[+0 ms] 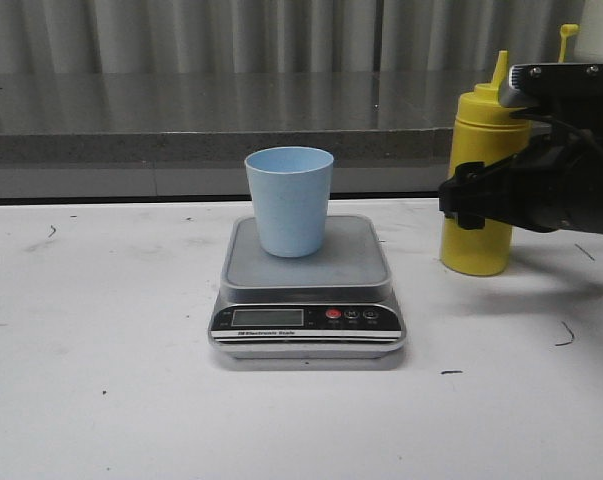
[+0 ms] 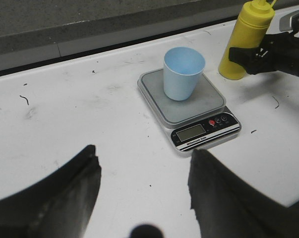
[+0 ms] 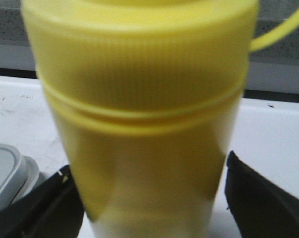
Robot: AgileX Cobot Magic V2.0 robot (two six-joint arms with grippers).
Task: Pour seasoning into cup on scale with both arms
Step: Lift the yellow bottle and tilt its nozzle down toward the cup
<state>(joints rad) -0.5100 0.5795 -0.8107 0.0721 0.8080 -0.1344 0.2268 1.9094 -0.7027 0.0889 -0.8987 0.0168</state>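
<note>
White tabletop (image 1: 101,380), scuffed with small dark marks, meets a dull grey speckled stone ledge (image 1: 181,148); behind that ledge hangs a pale grey pleated curtain (image 1: 231,35), softly lit.

Seasoning bottle (image 3: 139,124) blurred at close range in right wrist view, nozzle cut off by frame edge. Scale (image 1: 308,315) display digits too small to read. Right gripper (image 1: 471,200) contact with bottle unclear.

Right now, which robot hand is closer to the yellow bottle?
The right hand. Its fingers sit on either side of the yellow bottle, not yet squeezing it. The left hand is far off, hovering open over bare table on the scale's other side.
</note>
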